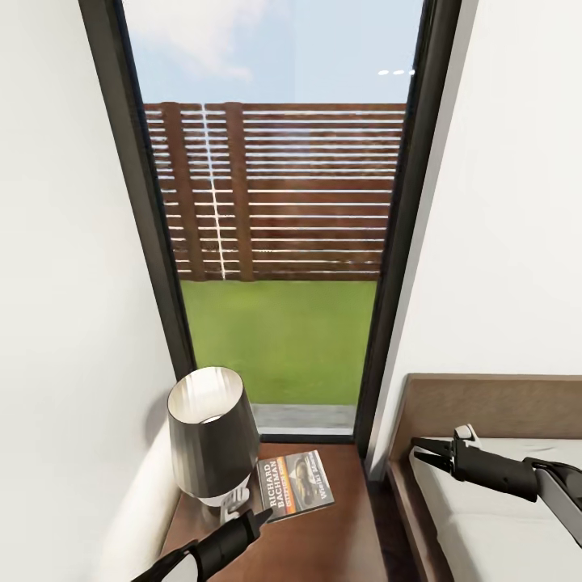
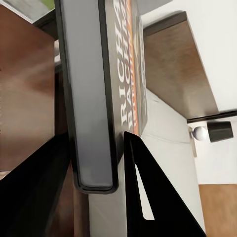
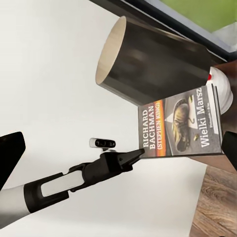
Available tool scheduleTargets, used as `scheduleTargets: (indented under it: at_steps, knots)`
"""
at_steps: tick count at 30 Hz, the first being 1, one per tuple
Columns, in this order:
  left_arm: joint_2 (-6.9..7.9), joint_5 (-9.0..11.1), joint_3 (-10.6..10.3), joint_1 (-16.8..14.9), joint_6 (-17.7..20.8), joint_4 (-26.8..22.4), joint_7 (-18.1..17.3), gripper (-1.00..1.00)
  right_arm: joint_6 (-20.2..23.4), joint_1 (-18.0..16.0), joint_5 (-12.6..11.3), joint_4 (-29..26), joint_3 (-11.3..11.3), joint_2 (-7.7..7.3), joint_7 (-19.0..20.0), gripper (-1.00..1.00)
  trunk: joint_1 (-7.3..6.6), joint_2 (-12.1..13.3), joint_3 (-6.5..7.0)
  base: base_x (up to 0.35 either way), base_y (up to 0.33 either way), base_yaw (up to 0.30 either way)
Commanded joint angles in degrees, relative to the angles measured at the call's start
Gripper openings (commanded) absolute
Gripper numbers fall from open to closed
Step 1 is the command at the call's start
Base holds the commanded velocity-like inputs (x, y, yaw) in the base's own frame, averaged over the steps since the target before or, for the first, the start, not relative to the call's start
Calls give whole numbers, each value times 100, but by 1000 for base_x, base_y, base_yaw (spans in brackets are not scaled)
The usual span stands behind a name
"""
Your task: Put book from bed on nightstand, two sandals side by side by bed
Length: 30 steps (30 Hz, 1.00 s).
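The book [image 1: 295, 485], with orange stripes and "Richard Bachman" on its cover, is over the dark brown nightstand [image 1: 331, 541], beside the lamp. My left gripper [image 1: 250, 517] is shut on the book's near corner. In the left wrist view the book's edge [image 2: 94, 98] sits between the two black fingers [image 2: 140, 192]. The right wrist view shows the book [image 3: 180, 123] pinched at its corner by the left gripper [image 3: 136, 154]. My right gripper [image 1: 416, 451] hovers open and empty above the bed [image 1: 485, 501]. The sandals are out of view.
A lamp with a dark shade [image 1: 212, 436] takes up the nightstand's left rear part, close to the book. White wall runs along the left. A tall dark-framed window [image 1: 275, 242] is straight ahead. The bed's brown headboard [image 1: 485, 400] stands to the right.
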Motion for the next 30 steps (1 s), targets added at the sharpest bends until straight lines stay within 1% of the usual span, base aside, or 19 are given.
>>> scheduleTargets:
  at_steps: [1, 5, 6, 24, 29, 30]
  knots:
    - [1, 59, -22, -6, 40, 7, 2, -100, 30, -7, -33, 3, 16, -6, 0, 100, 2, -10, -11, 0, 0, 0]
    - [1, 66, -22, -6, 33, 12, 214, -100, 30, -7, -30, 4, 16, -5, 0, 100, 2, -10, -11, 0, 0, 0]
    - [1, 68, -22, -6, 34, 8, 273, -100, 30, -7, -28, 5, 16, -7, 0, 100, 24, -50, -29, 0, 0, 0]
    - [-5, 68, -26, -6, 38, 0, 297, -100, 30, -7, -29, 13, 7, -14, 0, 100, 420, -772, -352, 0, 0, 0]
    - [-8, 68, -30, -6, 37, -3, 292, -100, 30, -7, -32, 13, 7, -12, 0, 100, 420, -772, -352, 0, 0, 0]
    - [-8, 67, -31, -6, 39, -3, 295, -100, 30, -7, -33, 13, 7, -11, 0, 100, 442, -812, -370, 0, 0, 0]
